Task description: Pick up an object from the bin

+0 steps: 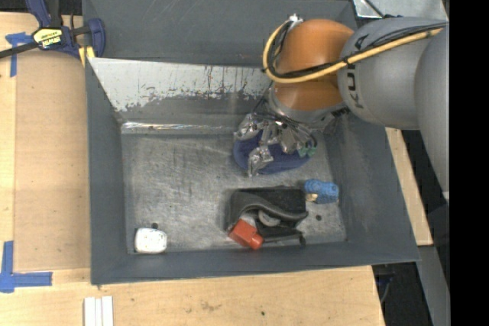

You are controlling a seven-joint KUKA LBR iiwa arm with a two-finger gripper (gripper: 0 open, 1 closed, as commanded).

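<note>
Gripper [269,143] is low in the bin [105,187], right of centre and near the back wall. Directly beneath it lies a dark blue thing [280,166], flat and rounded at its near edge, soft-looking and matte. The gripper's metal parts overlap its upper half. Contact is likely but not certain. Whether the gripper is open or closed cannot be told, and nothing can be seen held in it.

An orange cover [309,61], smooth and glossy, sits on the wrist above.

Near front, apart from the gripper:
- black tool [269,204], curved, with a red block [246,234] at its left end
- small blue cylinder [322,192], just right of the tool
- white lump [150,240] in the front-left corner

Bin floor is scuffed grey metal.
</note>
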